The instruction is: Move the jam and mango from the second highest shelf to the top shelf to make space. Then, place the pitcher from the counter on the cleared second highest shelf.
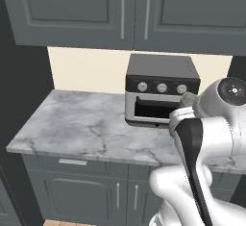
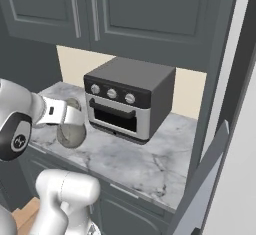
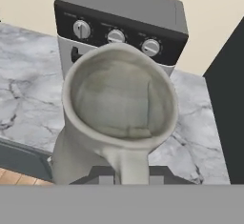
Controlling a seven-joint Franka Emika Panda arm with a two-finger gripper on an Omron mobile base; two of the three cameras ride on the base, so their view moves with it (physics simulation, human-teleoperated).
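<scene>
A grey-beige pitcher (image 3: 119, 118) fills the hand view, mouth toward the camera, its handle running down between the gripper (image 3: 125, 173) fingers, which are clamped shut on it; judging by this, the handle gives the firmest hold for carrying; in the right base view it hangs above the marble counter (image 2: 145, 164), beside the black-and-silver toaster oven (image 2: 131, 99); dark grey cabinets (image 1: 96, 8) hang overhead.
</scene>
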